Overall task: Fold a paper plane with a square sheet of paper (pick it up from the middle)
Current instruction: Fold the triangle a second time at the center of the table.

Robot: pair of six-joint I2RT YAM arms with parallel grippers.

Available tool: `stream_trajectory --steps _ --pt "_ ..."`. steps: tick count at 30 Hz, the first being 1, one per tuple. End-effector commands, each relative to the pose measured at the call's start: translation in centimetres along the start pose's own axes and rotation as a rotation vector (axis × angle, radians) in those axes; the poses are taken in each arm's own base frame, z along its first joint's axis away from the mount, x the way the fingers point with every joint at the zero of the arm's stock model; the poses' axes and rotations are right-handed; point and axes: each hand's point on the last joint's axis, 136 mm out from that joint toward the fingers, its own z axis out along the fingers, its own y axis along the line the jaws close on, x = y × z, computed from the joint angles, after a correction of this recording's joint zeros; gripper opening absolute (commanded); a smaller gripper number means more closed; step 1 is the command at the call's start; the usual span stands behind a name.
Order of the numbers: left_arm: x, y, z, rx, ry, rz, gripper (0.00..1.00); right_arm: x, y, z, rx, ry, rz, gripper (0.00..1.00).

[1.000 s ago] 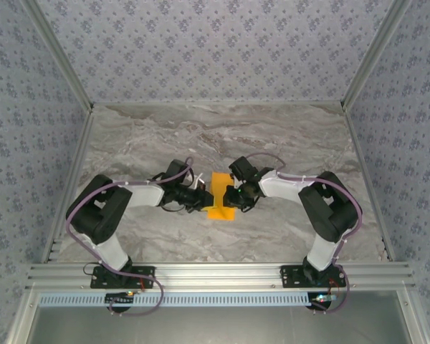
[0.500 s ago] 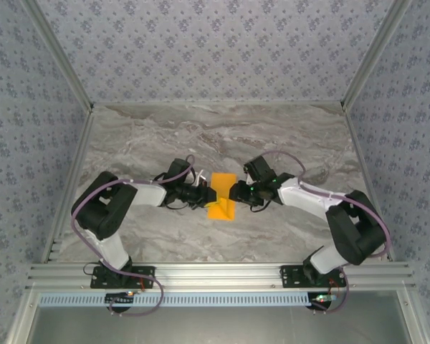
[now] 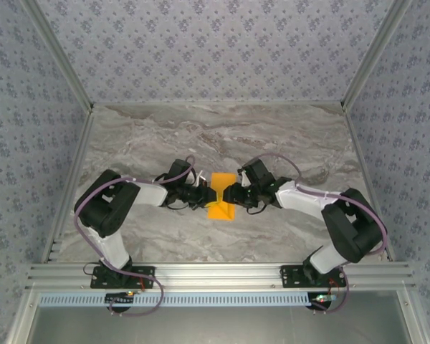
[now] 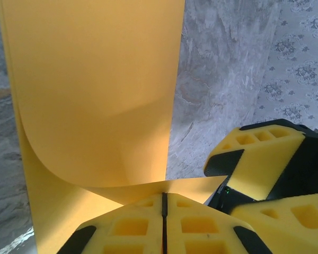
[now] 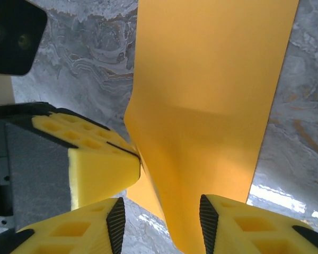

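The square sheet of paper (image 3: 221, 208) is bright orange and sits at the middle of the table, bent up into a curve between both grippers. My left gripper (image 3: 207, 193) is shut on its edge; in the left wrist view the jaws (image 4: 163, 197) meet with the sheet (image 4: 95, 90) pinched at their tips. My right gripper (image 3: 231, 194) faces it from the right and stands open. In the right wrist view the curled sheet (image 5: 212, 95) hangs down between the spread fingers of the right gripper (image 5: 161, 218), and the left gripper's fingers (image 5: 98, 166) sit just left of it.
The marble tabletop (image 3: 222, 136) stretches behind the grippers. Patterned walls (image 3: 215, 43) close in the back and sides. A metal rail (image 3: 215, 274) runs along the near edge by the arm bases.
The right gripper's jaws have opened. The right arm's elbow has swung out to the right, with the gripper staying at the sheet. The left gripper has kept its hold.
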Motion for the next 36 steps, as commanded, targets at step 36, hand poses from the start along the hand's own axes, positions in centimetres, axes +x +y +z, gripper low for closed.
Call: stream_trajectory --steps 36 --pt "-0.9 -2.7 1.7 0.043 0.011 0.046 0.1 -1.6 -4.2 1.2 0.132 -0.003 -0.001 0.07"
